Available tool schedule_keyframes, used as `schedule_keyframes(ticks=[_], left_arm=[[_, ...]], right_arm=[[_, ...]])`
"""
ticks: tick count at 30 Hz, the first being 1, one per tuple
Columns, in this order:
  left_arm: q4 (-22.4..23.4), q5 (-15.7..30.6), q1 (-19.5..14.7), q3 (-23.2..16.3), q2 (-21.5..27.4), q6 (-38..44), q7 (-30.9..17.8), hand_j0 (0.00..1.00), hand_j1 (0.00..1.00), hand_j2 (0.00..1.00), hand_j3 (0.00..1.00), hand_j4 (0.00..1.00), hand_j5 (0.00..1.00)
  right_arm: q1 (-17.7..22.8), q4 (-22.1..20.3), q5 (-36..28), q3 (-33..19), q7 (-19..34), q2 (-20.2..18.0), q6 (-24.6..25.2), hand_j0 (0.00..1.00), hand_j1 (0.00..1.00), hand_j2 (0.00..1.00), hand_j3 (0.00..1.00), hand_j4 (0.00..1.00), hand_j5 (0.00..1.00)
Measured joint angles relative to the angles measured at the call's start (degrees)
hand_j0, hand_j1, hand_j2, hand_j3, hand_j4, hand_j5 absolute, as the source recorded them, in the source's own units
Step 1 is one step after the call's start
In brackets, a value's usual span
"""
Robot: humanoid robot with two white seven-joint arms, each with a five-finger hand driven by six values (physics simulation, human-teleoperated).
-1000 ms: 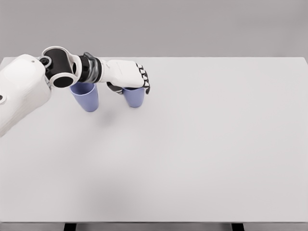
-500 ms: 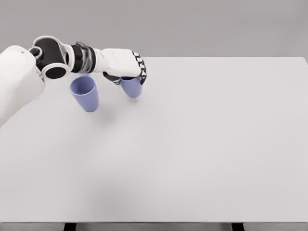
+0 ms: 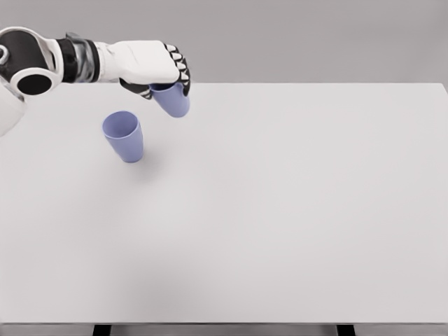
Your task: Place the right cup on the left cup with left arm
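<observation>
I see two cups of the same soft periwinkle blue: the left cup (image 3: 124, 136) with a slightly paler inside at its rim, and the right cup (image 3: 172, 99), a shade darker where it sits in shadow. My left hand (image 3: 150, 64) is white across the back, with black segments banding the fingers (image 3: 180, 70); the wrist shows grey and black rings. The desk (image 3: 280, 210) is plain pale grey-white, the backdrop a flat mid grey.

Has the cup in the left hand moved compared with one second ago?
Yes. The held cup in the left hand went up and leftward, closer to the standing cup, which stayed put.
</observation>
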Motion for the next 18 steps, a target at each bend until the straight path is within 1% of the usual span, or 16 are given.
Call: schedule_keyframes(ticks=[4, 9, 13, 18], left_arm=[[-0.83, 1.61, 0.44, 2.37, 1.97, -0.12, 0.0, 0.62, 0.62, 0.62, 0.62, 0.62, 0.62], [-1.27, 2.87, 0.17, 3.56, 4.08, -0.15, 0.0, 0.62, 0.62, 0.62, 0.62, 0.62, 0.62], [-2.87, 4.97, 0.61, 5.56, 7.27, -0.17, 0.0, 0.62, 0.62, 0.62, 0.62, 0.62, 0.62], [-3.83, 6.61, 0.7, 6.46, 10.44, -0.17, -0.01, 0.62, 0.62, 0.62, 0.62, 0.62, 0.62]], right_arm=[[0.0, 0.01, 0.0, 0.0, 0.0, 0.0, 0.0, 1.0, 1.0, 1.0, 1.0, 1.0, 1.0], [0.0, -0.01, 0.0, 0.0, 0.0, 0.0, 0.0, 1.0, 1.0, 1.0, 1.0, 1.0, 1.0], [0.0, 0.0, 0.0, 0.0, 0.0, 0.0, 0.0, 1.0, 1.0, 1.0, 1.0, 1.0, 1.0], [0.0, -0.01, 0.0, 0.0, 0.0, 0.0, 0.0, 1.0, 1.0, 1.0, 1.0, 1.0, 1.0]])
